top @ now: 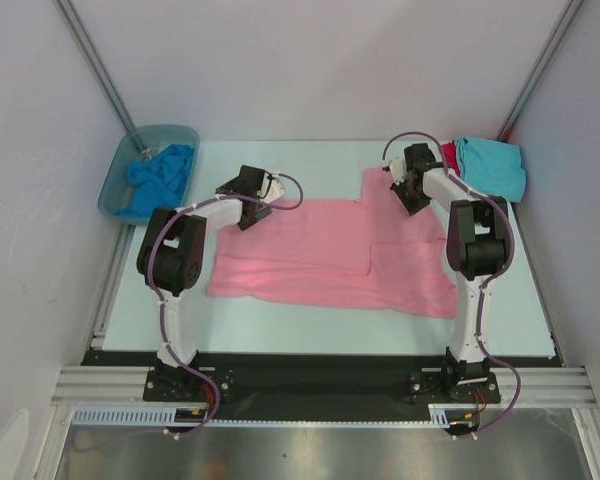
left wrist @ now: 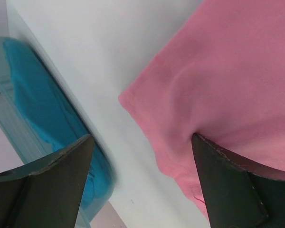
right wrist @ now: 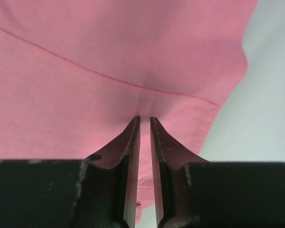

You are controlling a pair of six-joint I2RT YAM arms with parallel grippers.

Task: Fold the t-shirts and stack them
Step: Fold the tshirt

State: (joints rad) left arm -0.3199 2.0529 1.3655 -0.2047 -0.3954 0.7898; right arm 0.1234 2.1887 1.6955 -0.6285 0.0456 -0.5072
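Right gripper stands narrow, its tips nearly shut on the flat pink t-shirt in from the far right edge. The left gripper gapes wide astride the far left corner, one finger on cloth, the other over bare desk. We find the shirt spread flat mid-desk, a turquoise t-shirt at the far right corner and a red t-shirt just beside it. We judge the pink cloth light, limp and apt to sag between holds; it should be taken at both far corners, close to the seam.
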